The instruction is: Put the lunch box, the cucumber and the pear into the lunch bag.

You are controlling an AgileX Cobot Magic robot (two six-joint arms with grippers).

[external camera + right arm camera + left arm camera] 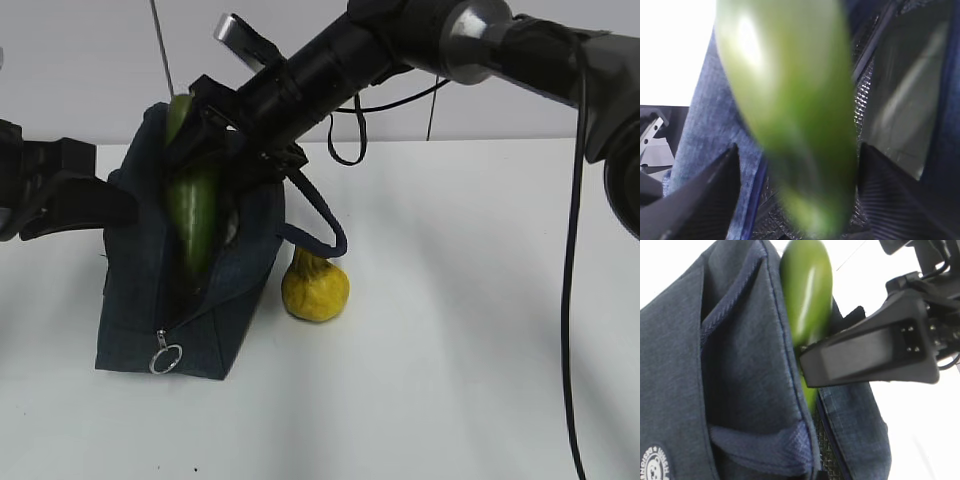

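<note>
At the front of the white worktop (450, 380) the zipper's ring pull (165, 357) hangs at the near end of the navy lunch bag (135, 300), whose top gapes. Just right of it, on the worktop, sits the yellow pear (315, 288). Farther back, the cucumber (192, 215) stands tilted in the opening, its upper end above the rim. The right tool (797, 192) has its fingers apart on either side of the cucumber, gaps showing. The left tool (115, 205), pressed together, meets the bag's far left wall.
</note>
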